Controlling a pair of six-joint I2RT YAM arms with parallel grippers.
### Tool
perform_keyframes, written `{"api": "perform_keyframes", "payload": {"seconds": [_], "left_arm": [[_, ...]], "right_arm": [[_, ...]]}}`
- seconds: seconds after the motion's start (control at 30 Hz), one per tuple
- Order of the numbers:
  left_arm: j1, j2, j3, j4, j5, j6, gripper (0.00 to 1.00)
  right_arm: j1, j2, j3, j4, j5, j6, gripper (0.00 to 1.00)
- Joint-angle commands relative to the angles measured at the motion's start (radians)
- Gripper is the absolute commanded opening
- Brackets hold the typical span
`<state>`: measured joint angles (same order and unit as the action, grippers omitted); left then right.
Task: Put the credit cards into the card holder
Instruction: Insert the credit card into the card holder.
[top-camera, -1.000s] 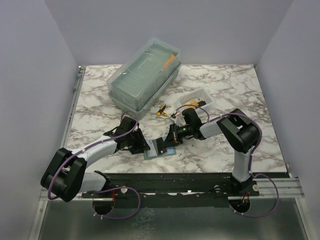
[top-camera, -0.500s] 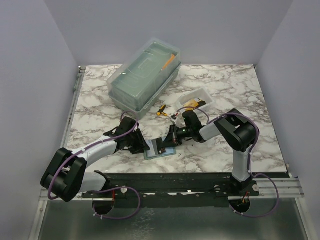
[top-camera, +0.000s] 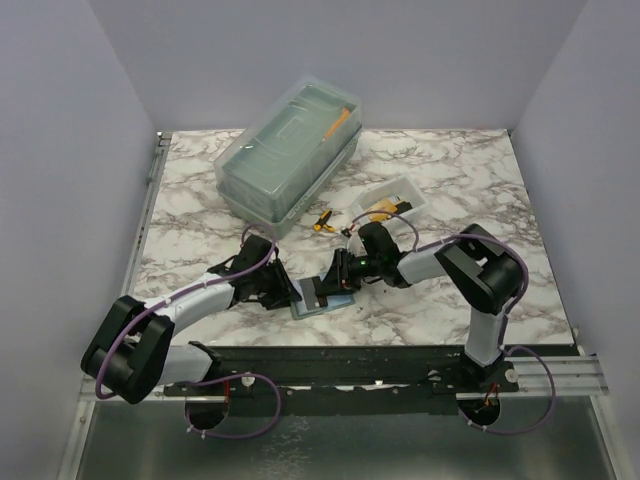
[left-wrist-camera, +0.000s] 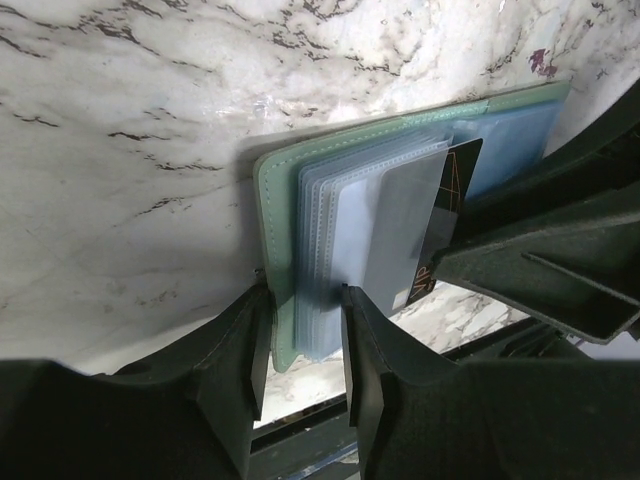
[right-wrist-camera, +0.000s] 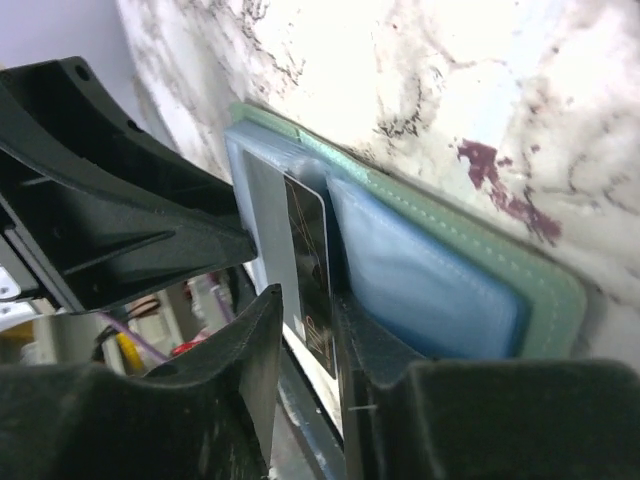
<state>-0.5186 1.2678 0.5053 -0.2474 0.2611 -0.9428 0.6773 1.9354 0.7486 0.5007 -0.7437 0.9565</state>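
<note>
Two end effectors engaged: the right end effector (right-wrist-camera: 308, 310) is open at a black credit card (right-wrist-camera: 308, 240), partly inside a clear pocket (left-wrist-camera: 385, 230); the left end effector (left-wrist-camera: 303, 330) pinches the card holder (left-wrist-camera: 270, 200) at its edge, open on the table (left-wrist-camera: 150, 100) — insertion step; next, probably a straight, level push.

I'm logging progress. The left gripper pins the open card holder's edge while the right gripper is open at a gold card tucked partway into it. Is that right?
Not quite: the card is black, not gold, as the right wrist view shows. The rest holds: the left gripper pins the open card holder by its edge while the right gripper is open at that card tucked partway into it.
</note>
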Motion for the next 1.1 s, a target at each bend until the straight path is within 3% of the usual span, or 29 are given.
{"api": "perform_keyframes", "payload": {"seconds": [0.0, 0.2, 0.43, 0.73, 0.9, 0.97, 1.07], "left_arm": [[-0.009, -0.007, -0.027, -0.004, -0.009, -0.02, 0.4], [0.014, -0.057, -0.039, -0.021, -0.02, -0.025, 0.43], [0.049, -0.159, -0.094, -0.016, -0.014, -0.06, 0.52], [0.049, -0.075, -0.086, 0.074, 0.027, -0.019, 0.34], [0.048, -0.082, -0.073, 0.091, 0.042, -0.013, 0.32], [0.048, -0.111, -0.068, 0.066, 0.028, -0.014, 0.37], [0.055, -0.168, -0.066, -0.016, -0.012, -0.02, 0.52]], "right_arm": [[0.014, -0.091, 0.013, -0.319, 0.205, -0.166, 0.34], [0.02, -0.131, 0.015, -0.379, 0.235, -0.211, 0.38], [0.063, -0.073, 0.072, -0.264, 0.172, -0.194, 0.27], [0.139, -0.021, 0.126, -0.224, 0.137, -0.194, 0.17], [0.139, -0.02, 0.13, -0.201, 0.106, -0.194, 0.15], [0.138, -0.044, 0.124, -0.228, 0.131, -0.212, 0.17], [0.132, -0.126, 0.127, -0.365, 0.219, -0.244, 0.3]]}}
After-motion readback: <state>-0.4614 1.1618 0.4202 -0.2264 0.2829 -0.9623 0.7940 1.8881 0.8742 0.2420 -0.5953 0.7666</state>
